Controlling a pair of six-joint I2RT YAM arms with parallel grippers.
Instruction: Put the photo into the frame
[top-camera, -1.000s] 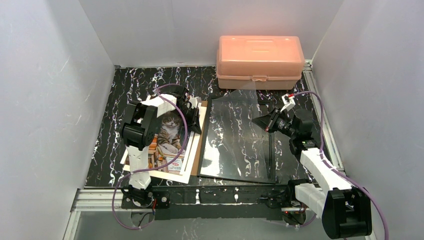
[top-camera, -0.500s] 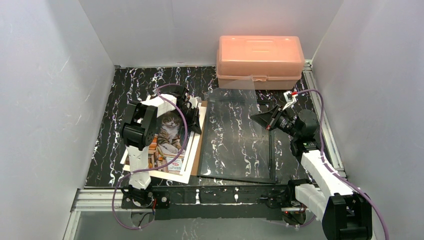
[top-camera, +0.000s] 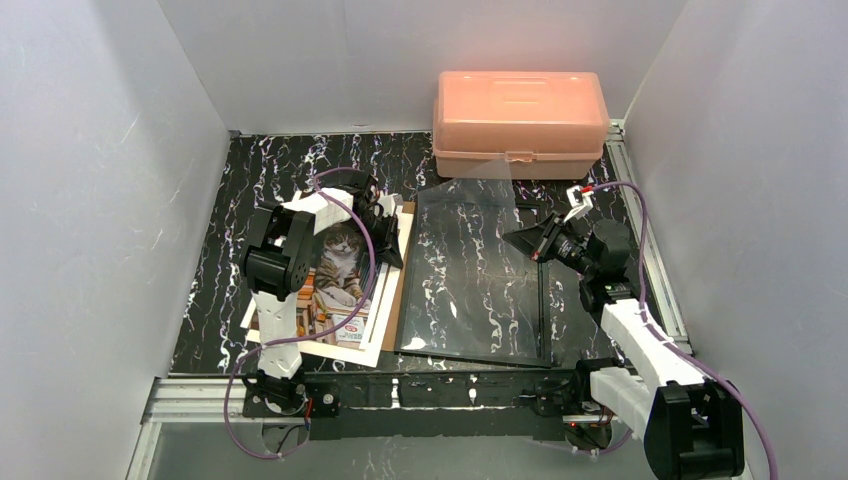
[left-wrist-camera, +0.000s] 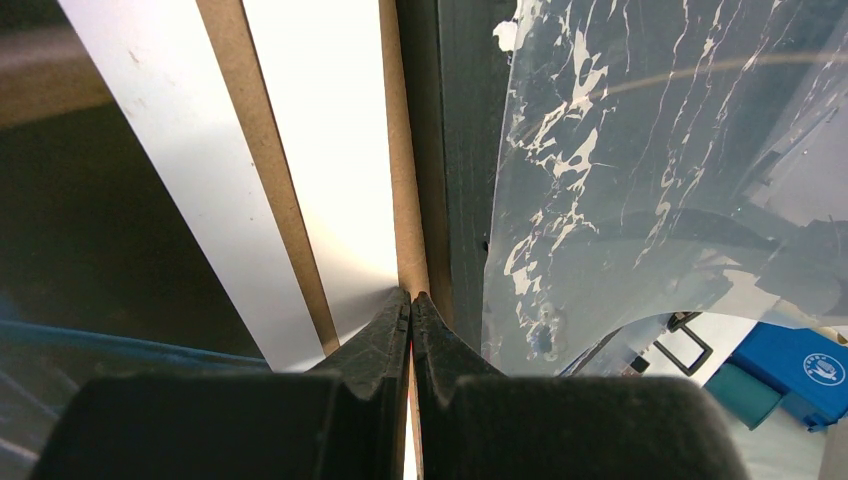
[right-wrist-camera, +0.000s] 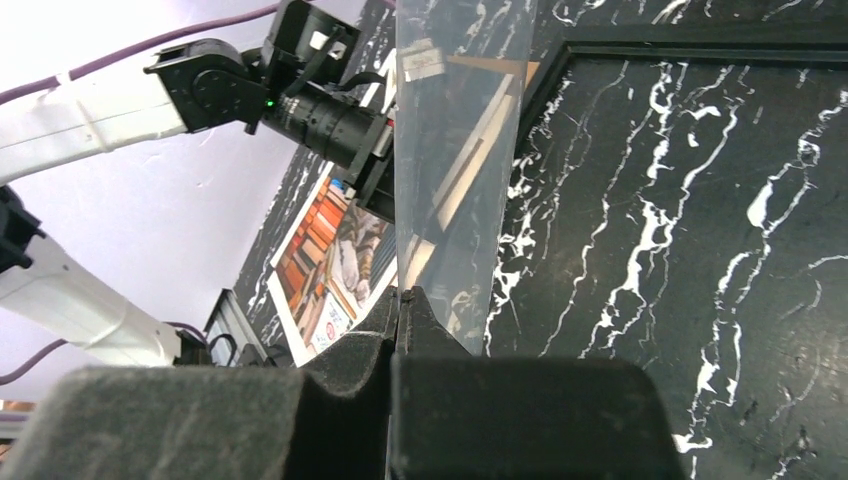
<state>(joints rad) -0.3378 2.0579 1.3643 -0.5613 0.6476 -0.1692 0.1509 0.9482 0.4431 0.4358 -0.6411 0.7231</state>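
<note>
Both claws clamped: right gripper (top-camera: 510, 238) tilts clear pane (top-camera: 470, 270) off frame (top-camera: 543, 305), centre, likely to admit photo (top-camera: 340, 270); left gripper (left-wrist-camera: 410, 298) pinches backing board (left-wrist-camera: 403, 200) edge.

photo (top-camera: 340, 290) left — frame (top-camera: 470, 355) right

Left claw (left-wrist-camera: 410, 300) is pinched shut, held low; right claw (right-wrist-camera: 400, 296), raised higher, clamps a clear pane (right-wrist-camera: 450, 150).

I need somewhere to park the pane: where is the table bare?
Bare marble table at the back left, between the left wall, the pink box and the photo. A narrow strip left of the photo too. The middle is crowded: the frame under the clear pane pinched by the right gripper.
</note>
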